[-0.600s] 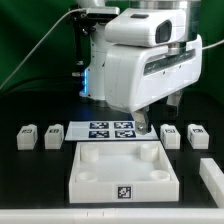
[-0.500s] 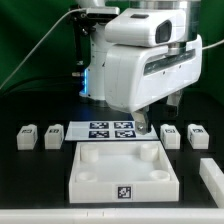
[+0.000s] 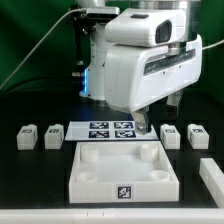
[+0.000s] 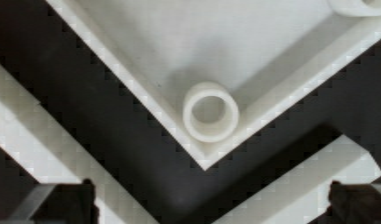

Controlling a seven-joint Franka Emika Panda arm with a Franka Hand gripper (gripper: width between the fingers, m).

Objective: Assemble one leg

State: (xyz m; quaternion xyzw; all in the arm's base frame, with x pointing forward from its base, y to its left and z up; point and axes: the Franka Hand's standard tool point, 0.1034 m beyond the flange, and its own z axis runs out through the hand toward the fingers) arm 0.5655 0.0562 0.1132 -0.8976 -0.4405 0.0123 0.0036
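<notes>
Four small white legs with square tags stand in a row on the black table: two on the exterior view's left point(image 3: 27, 136) point(image 3: 54, 134) and two on its right point(image 3: 171, 135) point(image 3: 197, 134). My gripper point(image 3: 157, 116) hangs above the near right corner of the large white square piece point(image 3: 122, 170), apart from every leg. In the wrist view the gripper point(image 4: 205, 206) is open and empty. One dark fingertip point(image 4: 52, 200) shows on each side of the piece's corner, which has a round socket point(image 4: 210, 108). No leg shows in the wrist view.
The marker board point(image 3: 110, 130) lies just behind the square piece, between the pairs of legs. Another white part point(image 3: 212, 176) sits at the exterior view's right edge. The arm's white body hides the table behind the board.
</notes>
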